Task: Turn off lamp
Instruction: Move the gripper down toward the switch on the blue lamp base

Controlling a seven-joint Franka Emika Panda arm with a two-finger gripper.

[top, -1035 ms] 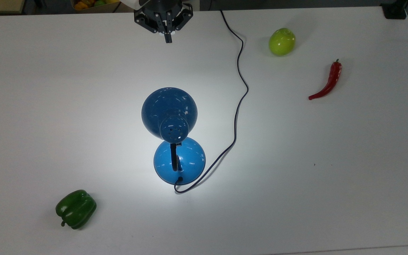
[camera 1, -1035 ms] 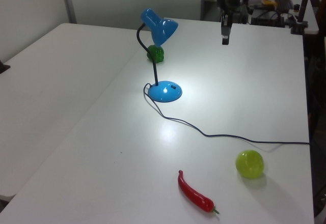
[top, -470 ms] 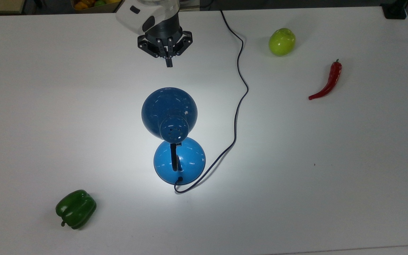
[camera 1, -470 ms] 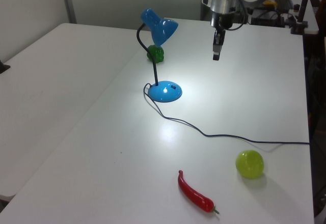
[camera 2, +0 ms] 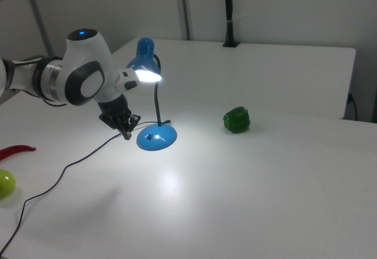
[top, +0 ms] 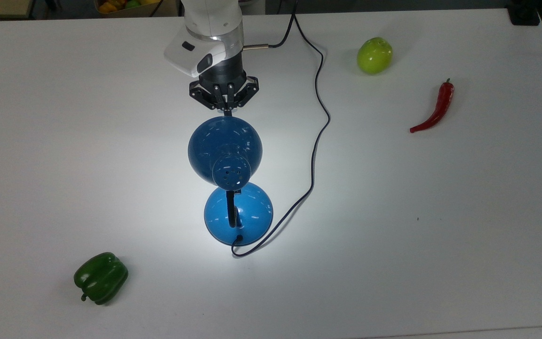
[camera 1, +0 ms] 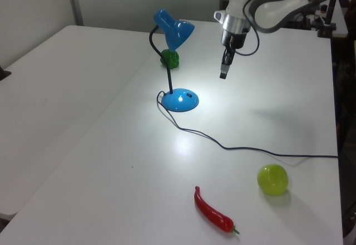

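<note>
The blue lamp [top: 225, 146] stands mid-table and is lit, casting a bright pool of light around its round base [top: 247, 214]. In the left view its shade [camera 1: 175, 29] leans over the base [camera 1: 181, 101]; a small dark switch [camera 1: 188, 95] sits on the base. The thin black cord [top: 320, 94] snakes from the base to the table's far edge. My gripper [top: 227, 111] is shut and empty, pointing down just beyond the shade's rim in the top view. It hangs in the air to the base's right in the left view [camera 1: 223, 74] and beside the base in the right view [camera 2: 126, 133].
A green apple [top: 374, 55] and a red chili [top: 435, 110] lie at the top view's right. A green bell pepper [top: 100, 278] sits at the top view's lower left. The white table [top: 440, 235] has open surface on both sides of the lamp.
The gripper has travelled from the table's far edge toward the lamp and come lower, now reaching the shade's rim in the top view. The lamp stays lit and unmoved.
</note>
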